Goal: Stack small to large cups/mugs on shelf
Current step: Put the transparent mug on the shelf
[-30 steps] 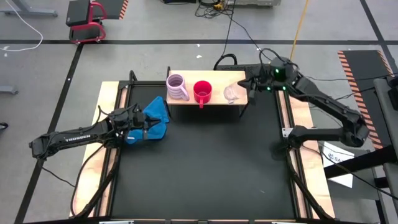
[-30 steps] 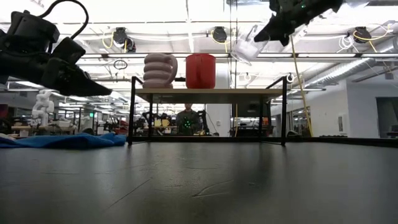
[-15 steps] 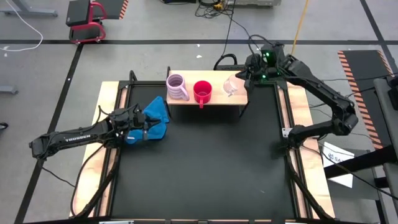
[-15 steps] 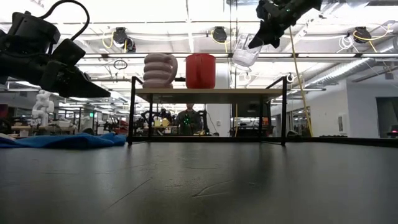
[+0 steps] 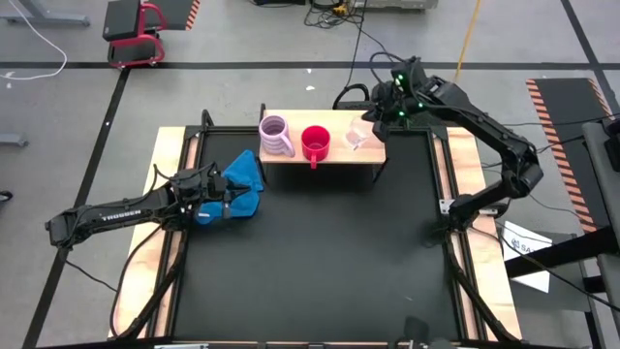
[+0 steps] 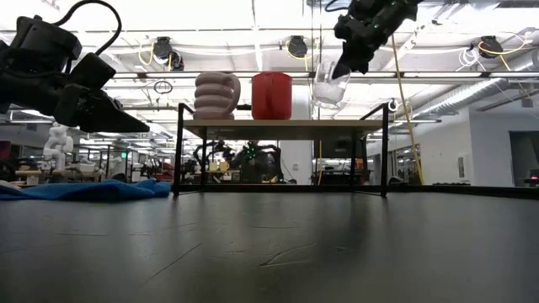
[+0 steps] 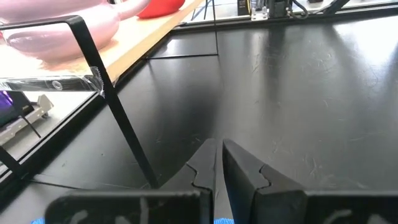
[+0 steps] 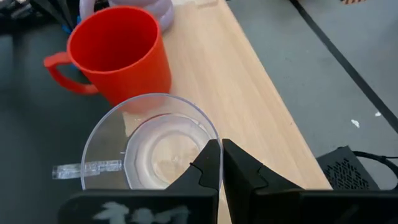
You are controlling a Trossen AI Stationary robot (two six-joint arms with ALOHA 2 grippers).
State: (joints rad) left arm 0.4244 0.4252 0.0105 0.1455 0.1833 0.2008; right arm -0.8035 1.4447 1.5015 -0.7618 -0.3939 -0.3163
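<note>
The clear glass cup (image 8: 152, 146) hangs above the right end of the light-wood shelf (image 5: 339, 121), with my right gripper (image 8: 217, 148) shut on it. On the shelf stand the red mug (image 5: 315, 142) in the middle and the ribbed lilac-pink mug (image 5: 276, 136) at the left end, both on their bases. My left gripper (image 5: 232, 199) waits shut above the table's left side, over a blue cloth, touching nothing. My right gripper holds the glass cup by its rim (image 8: 208, 138), on the side opposite its handle (image 8: 87, 169), one finger inside the wall and one outside. The fingers slant down from the far right. The cup (image 6: 328, 82) hangs nearly upright, mouth up, clear of the shelf top (image 6: 282, 123).
A blue cloth (image 5: 244, 179) lies on the black table by the shelf's left legs, under my left gripper. Dark shelf legs (image 6: 385, 151) stand at each end. The black mat (image 5: 320, 262) in front of the shelf is open. Pale wooden rails (image 5: 170, 165) run along both table sides.
My right gripper has swung toward the table's far edge and a little left above the shelf's right end and has tipped steeper. The glass cup, tilted a second ago, has turned nearly upright and come lower toward the shelf top.
</note>
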